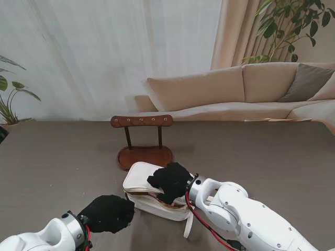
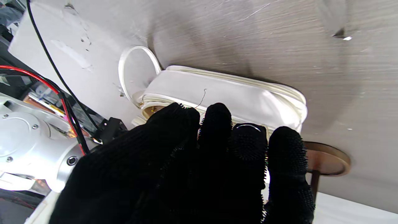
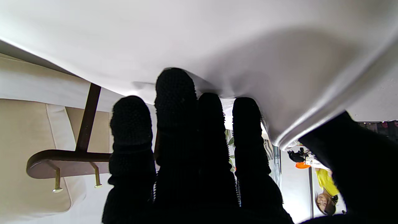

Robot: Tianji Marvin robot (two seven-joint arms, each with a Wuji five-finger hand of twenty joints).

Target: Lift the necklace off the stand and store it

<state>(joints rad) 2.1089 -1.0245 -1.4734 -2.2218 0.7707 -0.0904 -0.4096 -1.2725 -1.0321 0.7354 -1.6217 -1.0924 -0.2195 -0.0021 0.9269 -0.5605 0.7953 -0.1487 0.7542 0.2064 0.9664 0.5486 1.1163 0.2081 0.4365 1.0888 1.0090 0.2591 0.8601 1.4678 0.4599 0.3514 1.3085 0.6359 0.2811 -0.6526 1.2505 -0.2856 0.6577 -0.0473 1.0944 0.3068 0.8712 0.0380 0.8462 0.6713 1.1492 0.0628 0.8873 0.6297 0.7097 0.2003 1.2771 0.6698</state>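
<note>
we see the white pouch [image 1: 152,191] lying on the grey table [image 1: 57,157], just nearer to us than the wooden stand [image 1: 142,141], whose pegs [image 1: 141,120] hang bare. our right hand [image 1: 170,181] rests on the pouch's upper flap with the fingers [image 3: 175,93] side by side, pressing into the white fabric — the thumb sits at the flap's edge, so it appears to grip the flap. our left hand [image 1: 107,213] sits at the pouch's near left end, fingers [image 2: 216,124] held close together against its opening; whether it pinches anything we cannot tell. the necklace itself is not visible — only a thin thread-like strand [image 2: 202,96] lies on the pouch side.
</note>
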